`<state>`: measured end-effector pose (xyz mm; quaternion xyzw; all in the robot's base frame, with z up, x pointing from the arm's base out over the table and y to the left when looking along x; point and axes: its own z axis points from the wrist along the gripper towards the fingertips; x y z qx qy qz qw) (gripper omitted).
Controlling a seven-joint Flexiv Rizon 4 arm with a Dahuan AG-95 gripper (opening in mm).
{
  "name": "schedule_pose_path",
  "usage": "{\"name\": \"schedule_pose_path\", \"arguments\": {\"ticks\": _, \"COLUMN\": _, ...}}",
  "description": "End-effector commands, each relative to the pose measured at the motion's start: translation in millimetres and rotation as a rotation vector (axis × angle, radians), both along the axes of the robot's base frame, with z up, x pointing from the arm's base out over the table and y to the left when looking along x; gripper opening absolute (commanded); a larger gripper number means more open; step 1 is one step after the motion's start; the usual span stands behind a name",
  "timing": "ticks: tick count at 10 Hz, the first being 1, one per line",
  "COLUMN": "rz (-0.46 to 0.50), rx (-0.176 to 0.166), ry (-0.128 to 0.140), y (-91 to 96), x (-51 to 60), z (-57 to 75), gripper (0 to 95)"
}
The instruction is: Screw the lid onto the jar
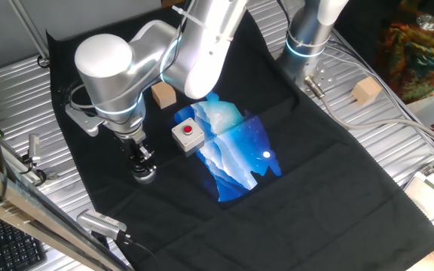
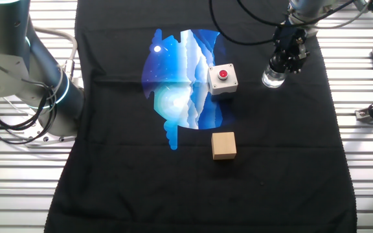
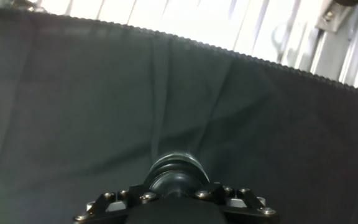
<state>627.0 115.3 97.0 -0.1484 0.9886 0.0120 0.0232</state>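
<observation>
1. Black cloth (image 2: 173,194) covers the table; a blue-and-white print (image 2: 180,77) sits mid-cloth. No readable writing on task items.
2. Jar (image 2: 272,79): clear, short, upright on the cloth, right of the button box (image 2: 222,79) in the other fixed view.
3. Lid (image 3: 178,171): black, round, on top of the jar.
4. Gripper (image 2: 283,61) is clamped on the lid, directly above the jar.
5. Wooden cube (image 2: 224,145) lies apart.

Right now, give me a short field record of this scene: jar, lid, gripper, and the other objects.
jar: clear jar, upright on black cloth
lid: black lid between the fingers, on top of jar
gripper: gripper directly over jar, shut on lid
button box: white box with red button beside jar, apart
wooden cube: wooden cube nearer cloth middle
</observation>
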Motion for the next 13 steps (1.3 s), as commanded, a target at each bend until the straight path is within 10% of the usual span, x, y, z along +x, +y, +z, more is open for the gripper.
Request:
{"name": "schedule_pose_path", "arguments": {"ticks": 1, "rz": -0.069, "rx": 0.000, "ry": 0.001, "y": 0.1, "x": -0.1, "z": 0.1, "gripper": 0.0}}
{"name": "schedule_pose_path", "arguments": {"ticks": 13, "rz": -0.348, "rx": 0.016, "ry": 0.004, "y": -0.4, "x": -0.2, "z": 0.1, "gripper": 0.0}}
